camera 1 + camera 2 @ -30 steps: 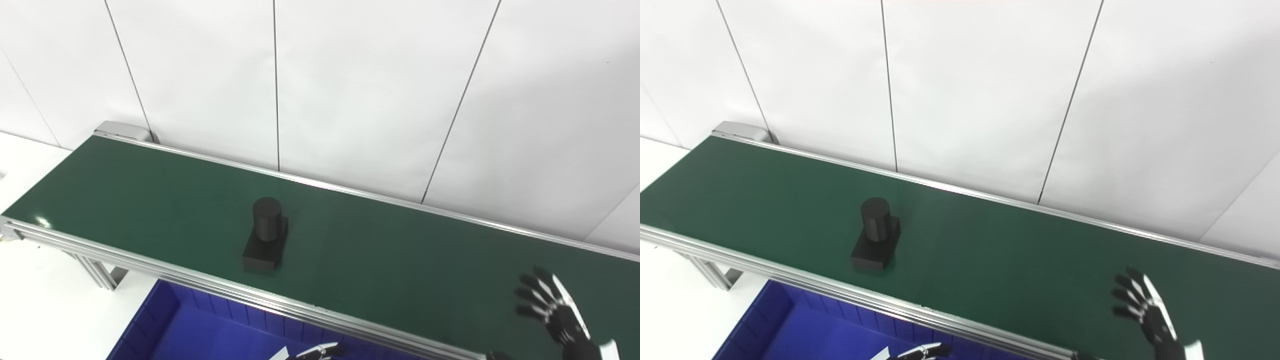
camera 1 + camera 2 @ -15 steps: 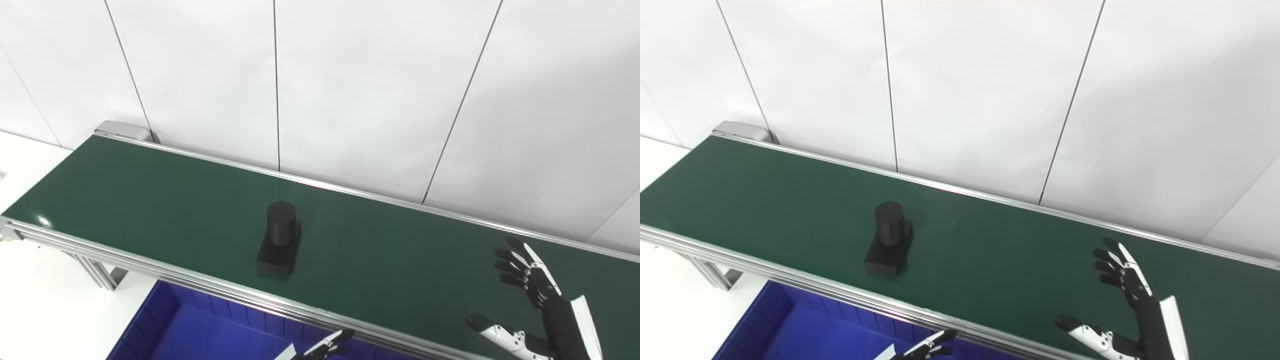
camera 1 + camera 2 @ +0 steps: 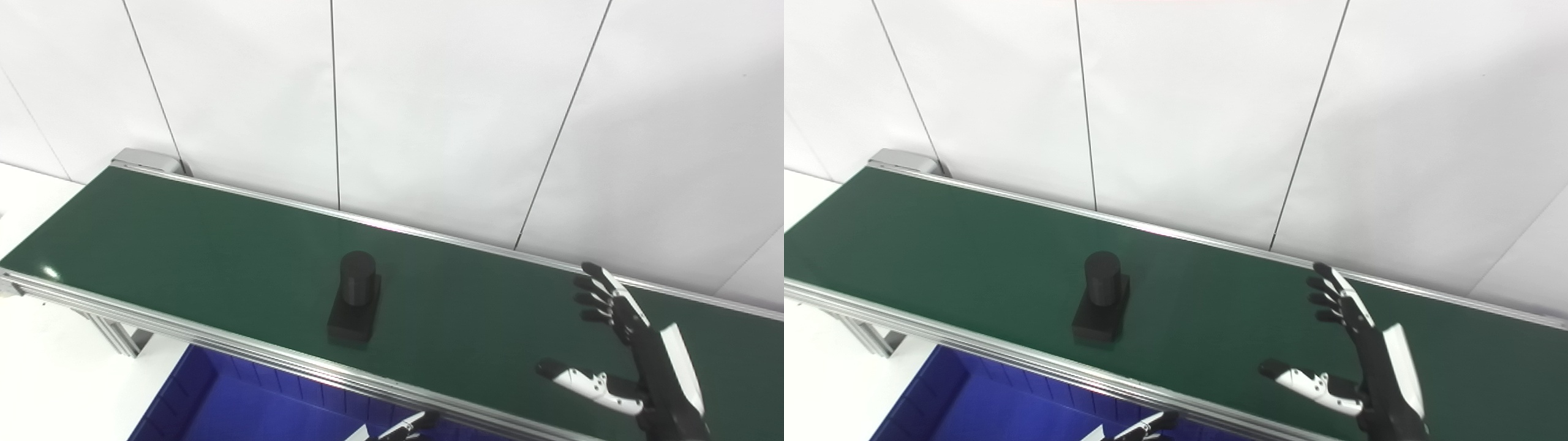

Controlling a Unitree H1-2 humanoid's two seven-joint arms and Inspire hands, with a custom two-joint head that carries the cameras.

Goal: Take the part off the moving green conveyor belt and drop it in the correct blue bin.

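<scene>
A black part (image 3: 354, 299), an upright cylinder on a flat block, rides on the green conveyor belt (image 3: 184, 245) near its front rail. My right hand (image 3: 631, 349) is open above the belt to the right of the part, fingers spread and thumb out toward it, well apart from it. It also shows in the right eye view (image 3: 1360, 361). Only the fingertips of my left hand (image 3: 398, 429) show at the bottom edge, below the belt's front rail, over the blue bin (image 3: 202, 404). I cannot tell whether the left hand is open or shut.
The belt has aluminium rails (image 3: 184, 334) front and back and runs along a white panelled wall (image 3: 429, 92). A blue bin (image 3: 943, 404) sits below the front rail at the lower left. A white surface (image 3: 49, 380) lies at the left.
The part has ridden to the right along the belt. My right hand has risen and moved left over the belt, with its thumb now out toward the part.
</scene>
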